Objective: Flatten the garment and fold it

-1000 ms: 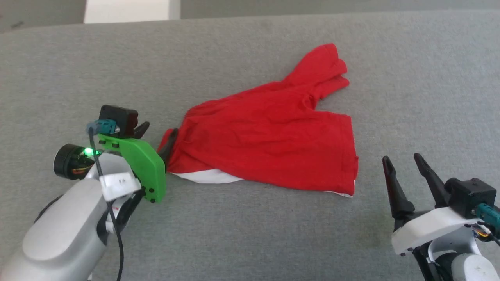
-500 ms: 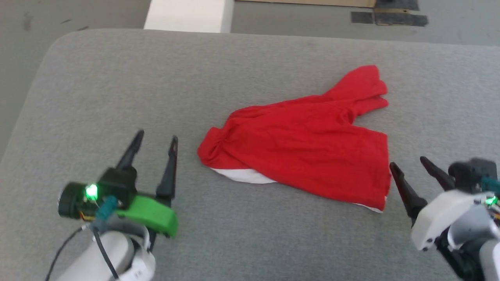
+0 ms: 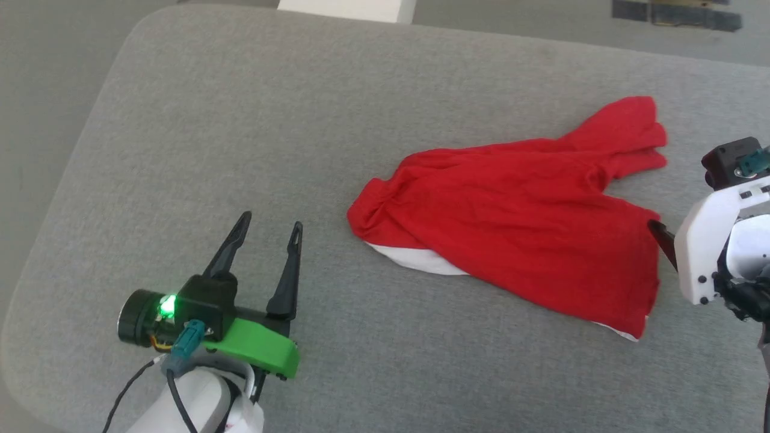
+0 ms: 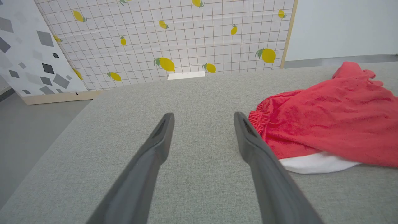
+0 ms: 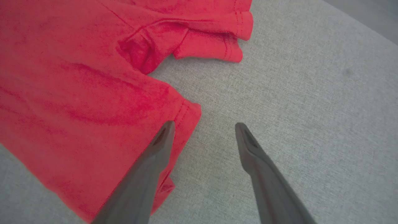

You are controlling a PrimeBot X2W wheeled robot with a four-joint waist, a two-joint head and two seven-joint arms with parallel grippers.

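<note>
The garment (image 3: 517,240), red shorts, lies crumpled on the grey surface, with a white stripe (image 3: 421,260) showing under its near edge. Its gathered waistband (image 4: 259,116) points toward my left gripper (image 3: 272,221), which stands open and empty a short way to the left, not touching it. In the left wrist view, the left gripper (image 4: 203,115) has bare surface between its fingers. My right gripper (image 5: 204,125) is open at the garment's (image 5: 77,77) leg hem: one finger (image 5: 155,155) over the hem corner, the other over bare surface. One dark finger (image 3: 660,237) shows beside the hem.
The grey padded table (image 3: 240,120) has a rounded far-left corner, with floor (image 3: 36,90) beyond it. A lemon-patterned panel (image 4: 186,40) and a grey-flecked board (image 4: 28,49) stand behind the table. A white block (image 3: 349,9) sits past the far edge.
The head camera has shifted. My left gripper has drawn back from the garment's waistband end and now stands clear of it. My right gripper has moved up to the leg hem.
</note>
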